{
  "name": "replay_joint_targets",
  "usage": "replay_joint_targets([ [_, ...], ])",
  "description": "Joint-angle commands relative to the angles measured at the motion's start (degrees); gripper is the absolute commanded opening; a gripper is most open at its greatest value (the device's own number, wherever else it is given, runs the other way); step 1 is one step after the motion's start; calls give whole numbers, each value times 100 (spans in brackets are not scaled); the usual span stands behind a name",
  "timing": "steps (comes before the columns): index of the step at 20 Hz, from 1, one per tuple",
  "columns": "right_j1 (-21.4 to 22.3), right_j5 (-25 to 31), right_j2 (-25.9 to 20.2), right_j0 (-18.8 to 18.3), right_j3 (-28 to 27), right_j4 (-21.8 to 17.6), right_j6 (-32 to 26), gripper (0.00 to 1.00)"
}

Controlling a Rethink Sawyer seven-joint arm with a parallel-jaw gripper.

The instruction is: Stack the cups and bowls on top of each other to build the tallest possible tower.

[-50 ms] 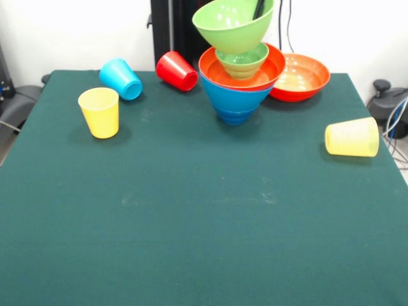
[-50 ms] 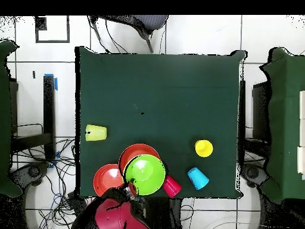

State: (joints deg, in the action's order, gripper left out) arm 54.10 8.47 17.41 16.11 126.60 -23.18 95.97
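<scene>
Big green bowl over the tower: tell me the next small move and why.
Probably lower it straight down and let go. The gripper holds the big green bowl by its rim, tilted, just above the small green bowl nested in the orange-red bowl and blue bowl.

Dark green cloth table (image 1: 191, 223); glossy big green plastic bowl (image 1: 233, 25), small green bowl (image 1: 242, 62), orange-red bowls (image 1: 271, 73) (image 1: 299, 78), blue bowl (image 1: 233, 102); opaque yellow cup (image 1: 99, 112), light blue cup (image 1: 121, 79), red cup (image 1: 176, 71), ribbed pale yellow cup (image 1: 352, 137).
</scene>
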Motion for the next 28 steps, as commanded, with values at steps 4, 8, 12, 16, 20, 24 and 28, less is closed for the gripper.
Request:
replay_joint_targets([
  [4,-303,-427,-107,122,-225,110,991,0],
  [8,-300,-408,-169,90,-233,166,975,0],
  [12,-300,-372,-190,71,-223,153,951,0],
  [16,-392,-442,-150,94,-218,126,967,0],
  [20,-443,-461,-145,73,-187,76,939,0],
  [24,-581,-599,-72,135,-205,69,992,0],
  [28,-600,-713,-33,143,-195,83,1019,0],
])
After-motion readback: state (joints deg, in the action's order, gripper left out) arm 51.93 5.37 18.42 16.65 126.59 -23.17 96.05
